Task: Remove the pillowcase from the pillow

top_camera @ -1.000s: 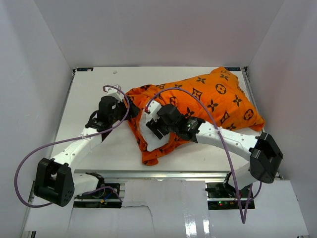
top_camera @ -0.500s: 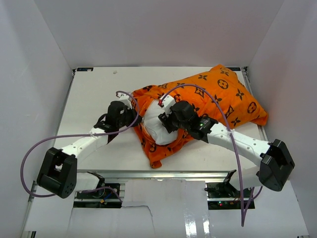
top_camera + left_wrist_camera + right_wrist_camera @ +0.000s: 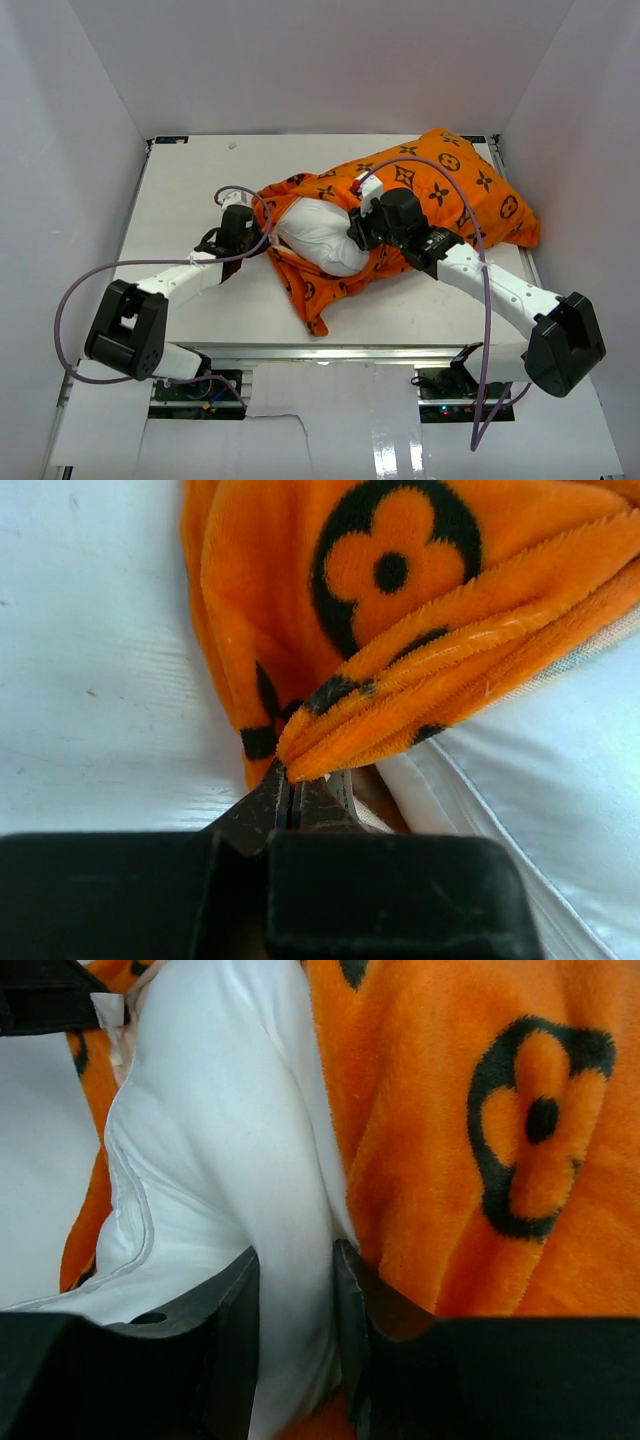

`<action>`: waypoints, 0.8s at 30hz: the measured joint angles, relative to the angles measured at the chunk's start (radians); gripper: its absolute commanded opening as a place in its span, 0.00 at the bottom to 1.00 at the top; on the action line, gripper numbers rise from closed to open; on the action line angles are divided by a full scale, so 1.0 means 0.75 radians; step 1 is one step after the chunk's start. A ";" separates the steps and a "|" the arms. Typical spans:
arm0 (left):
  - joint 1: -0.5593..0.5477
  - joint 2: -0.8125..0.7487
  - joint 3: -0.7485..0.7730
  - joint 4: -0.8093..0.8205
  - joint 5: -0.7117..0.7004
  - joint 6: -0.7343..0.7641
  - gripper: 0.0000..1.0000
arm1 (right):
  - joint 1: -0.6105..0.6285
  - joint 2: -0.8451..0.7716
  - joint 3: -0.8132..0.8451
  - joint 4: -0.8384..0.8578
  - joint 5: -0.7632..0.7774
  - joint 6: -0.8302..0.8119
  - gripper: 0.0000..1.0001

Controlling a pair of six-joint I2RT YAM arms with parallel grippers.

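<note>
The orange pillowcase (image 3: pixel 455 190) with black motifs lies across the right half of the table. The white pillow (image 3: pixel 318 240) bulges out of its open left end. My left gripper (image 3: pixel 260 236) sits at that opening's left rim. In the left wrist view the left gripper (image 3: pixel 290 788) is shut on a bunched fold of the pillowcase (image 3: pixel 400 610), with the pillow (image 3: pixel 570 770) to its right. My right gripper (image 3: pixel 362 228) rests where pillow meets case. In the right wrist view the right gripper (image 3: pixel 295 1285) pinches a fold of the pillow (image 3: pixel 220 1140), beside the pillowcase (image 3: pixel 470 1160).
The white table (image 3: pixel 180 180) is boxed in by white walls at the left, back and right. Purple cables (image 3: pixel 425 163) loop above both arms. The pillowcase's far right corner lies close to the right wall.
The left gripper has shut on the pillowcase's rim. The right gripper has moved right and back while narrowing onto the pillow. The pillow's white end now shows outside the case.
</note>
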 measured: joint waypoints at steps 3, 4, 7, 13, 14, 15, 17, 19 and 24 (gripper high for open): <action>0.007 0.012 -0.053 0.068 0.044 -0.016 0.00 | 0.010 0.001 0.007 -0.019 -0.022 -0.006 0.53; 0.011 -0.005 -0.080 0.099 0.067 -0.018 0.00 | 0.031 -0.003 0.016 -0.032 -0.017 -0.013 0.60; 0.027 -0.040 -0.120 0.154 0.122 -0.024 0.00 | 0.159 -0.008 0.112 -0.131 0.053 -0.045 0.74; 0.044 -0.042 -0.130 0.186 0.181 -0.028 0.00 | 0.469 0.114 0.521 -0.182 0.222 -0.154 0.82; 0.044 -0.042 -0.131 0.186 0.186 -0.028 0.00 | 0.498 0.146 0.558 -0.158 0.249 -0.176 0.84; 0.044 -0.042 -0.131 0.186 0.189 -0.028 0.00 | 0.517 0.176 0.567 -0.132 0.273 -0.195 0.85; 0.045 -0.042 -0.131 0.187 0.192 -0.028 0.00 | 0.532 0.230 0.551 -0.108 0.302 -0.224 0.89; 0.045 -0.042 -0.131 0.187 0.194 -0.034 0.00 | 0.533 0.298 0.495 -0.070 0.321 -0.260 0.91; 0.086 -0.042 -0.143 0.203 0.256 -0.079 0.00 | 0.531 0.454 0.319 0.007 0.419 -0.352 0.94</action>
